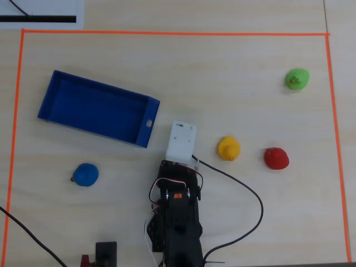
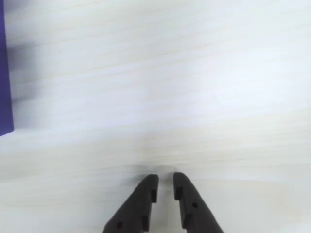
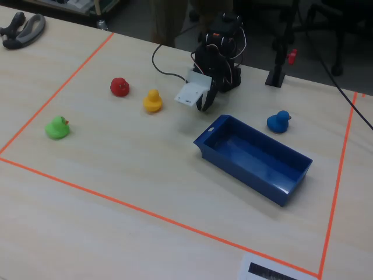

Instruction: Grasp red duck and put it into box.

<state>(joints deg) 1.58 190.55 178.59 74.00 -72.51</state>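
The tool (image 2: 165,187) hangs empty over bare counter (image 1: 233,67) beside the blue box (image 1: 146,127), its jaws nearly closed with a thin gap. The red duck (image 1: 276,158) sits untouched, well apart to the right in the overhead view, past a yellow duck (image 1: 228,148). Judged, the reach has not begun; next, swing right and open wider. The duck is too rounded to tell its facing.

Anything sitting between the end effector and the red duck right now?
Yes: in the overhead view, the small yellow-orange rubber duck sits between the end effector and the small red rubber duck.
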